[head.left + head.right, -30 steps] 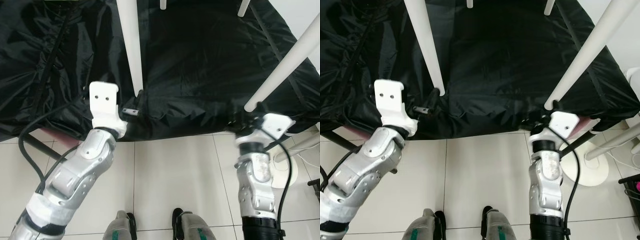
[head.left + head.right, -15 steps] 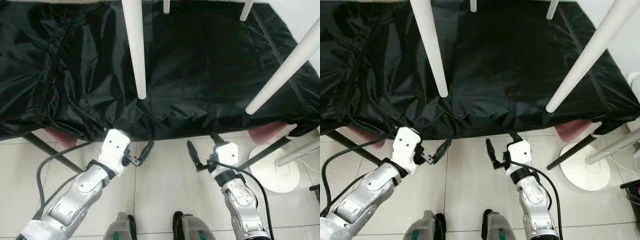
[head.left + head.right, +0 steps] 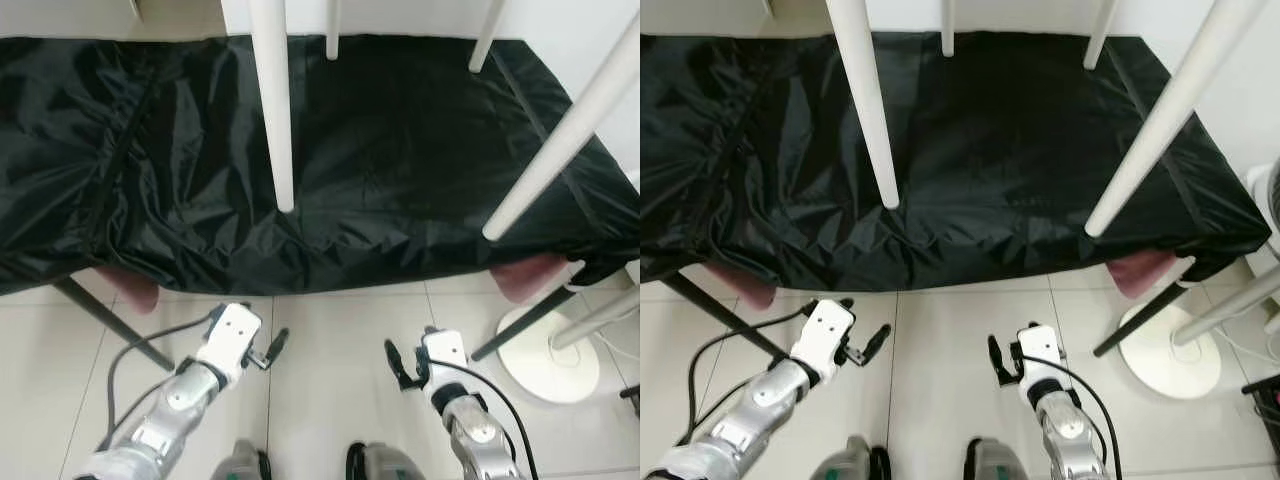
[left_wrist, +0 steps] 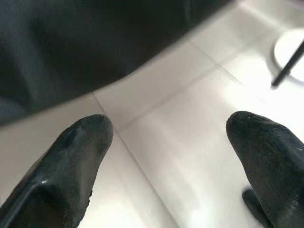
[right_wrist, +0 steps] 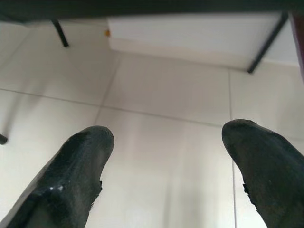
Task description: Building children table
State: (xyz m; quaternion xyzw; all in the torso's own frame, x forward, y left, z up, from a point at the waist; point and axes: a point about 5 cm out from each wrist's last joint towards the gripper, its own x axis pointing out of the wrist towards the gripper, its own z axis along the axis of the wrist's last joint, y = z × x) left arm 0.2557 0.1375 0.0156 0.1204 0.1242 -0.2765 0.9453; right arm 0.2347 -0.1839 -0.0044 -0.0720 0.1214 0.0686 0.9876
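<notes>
The children's table lies upside down on a black cloth (image 3: pixel 400 150), its white legs pointing up. The near left leg (image 3: pixel 272 100) and near right leg (image 3: pixel 560 140) stand tall, with two far legs (image 3: pixel 332 15) behind them. Both arms hang low, below the cloth's front edge and over the tile floor. My left gripper (image 3: pixel 268 350) is open and holds nothing; in the left wrist view its fingers (image 4: pixel 71 156) stand wide apart over bare tiles. Open and empty too, my right gripper (image 3: pixel 400 365) shows its fingers (image 5: pixel 76 161) spread above the floor.
Black metal table legs (image 3: pixel 105 320) slant down under the cloth on both sides. A white round stand base (image 3: pixel 548 345) sits on the floor at the right. Pink pads (image 3: pixel 130 288) peek out below the cloth's front edge. My feet (image 3: pixel 365 465) are at the bottom.
Both grippers have dropped from the near table legs at the cloth's edge to just below it, fingers open. The camera has tilted up slightly.
</notes>
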